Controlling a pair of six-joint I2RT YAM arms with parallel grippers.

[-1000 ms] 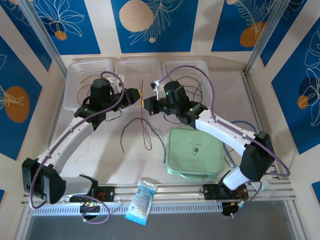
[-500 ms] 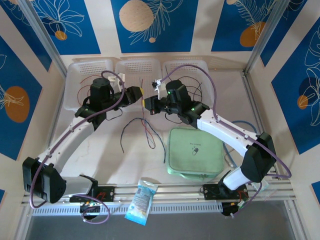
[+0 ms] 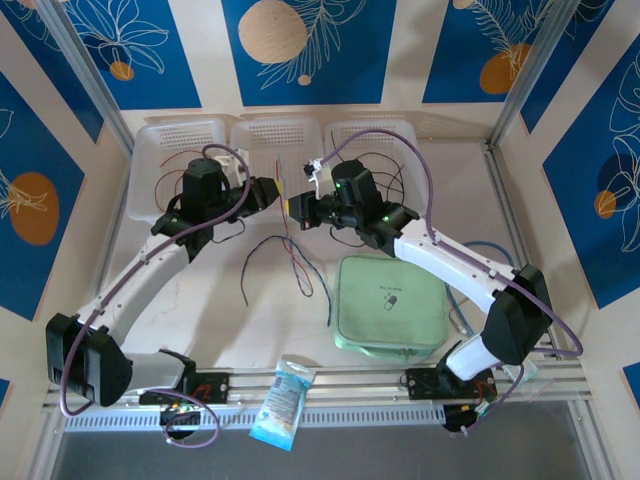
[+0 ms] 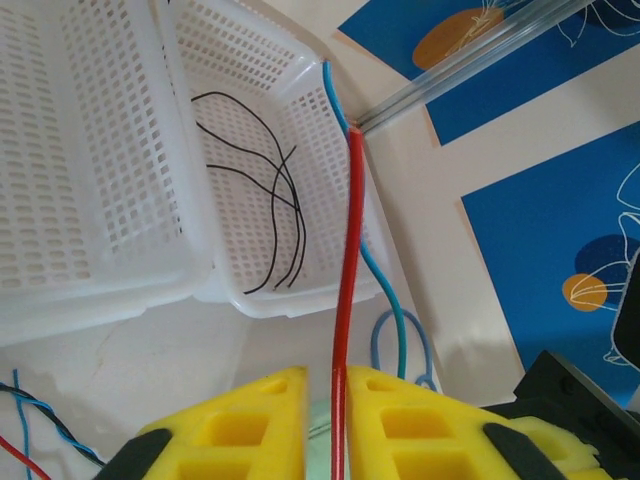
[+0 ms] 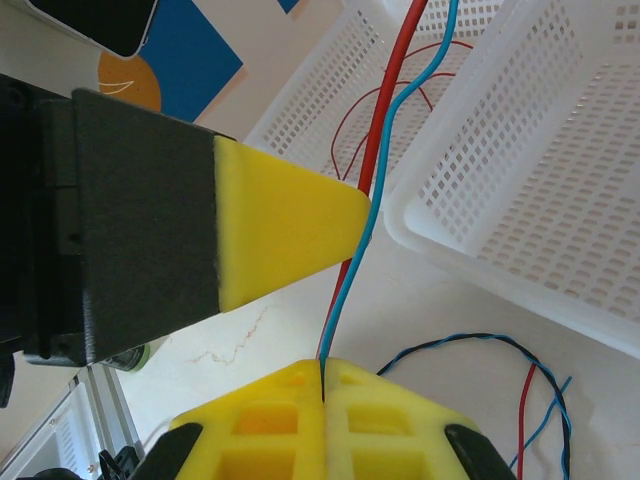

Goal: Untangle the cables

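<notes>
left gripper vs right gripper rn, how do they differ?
The left gripper is closing on the red cable, while the right gripper is shut on the blue cable. From above, the left gripper reaches in from the left and the right gripper from the right, tips facing each other. Both are at a strand and sit close together in front of the white baskets.

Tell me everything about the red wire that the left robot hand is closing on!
The red cable is thin and smooth and looks plastic-coated. The left gripper has its yellow jaws closing on it. From them it runs almost straight away, looking pulled tight, past the corner of a white basket. A blue cable runs close beside it and crosses it near its far end. In the right wrist view the two rise side by side.
</notes>
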